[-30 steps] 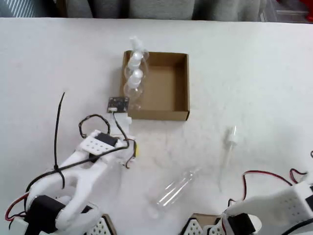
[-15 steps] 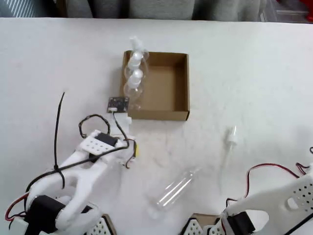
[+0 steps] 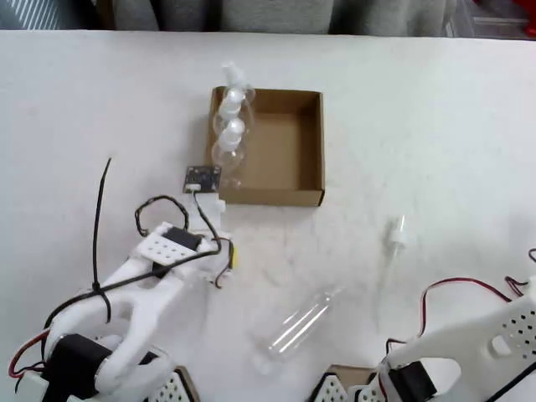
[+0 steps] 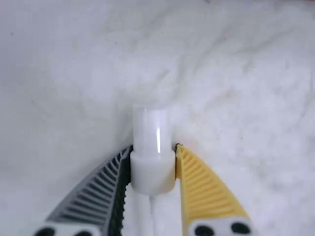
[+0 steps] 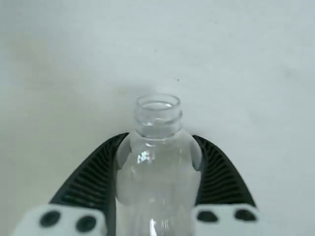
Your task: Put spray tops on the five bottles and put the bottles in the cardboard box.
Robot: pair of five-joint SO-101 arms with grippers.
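While three capped bottles point(image 3: 229, 127) stand at the left side of the box point(image 3: 289, 198), the left hand point(image 4: 152, 150) is closed on a spray top point(image 4: 151, 140) and the right hand point(image 5: 158, 139) clasps an open bottle point(image 5: 157, 164) above the worktop point(image 5: 246, 49). Capping seems to be the step in hand; next, the top needs lining up over the neck.

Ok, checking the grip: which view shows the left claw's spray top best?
The left wrist view: the spray top sits close up, collar pinched by the left claw. In the high view the left arm covers it; the right wrist view faces a bottle.
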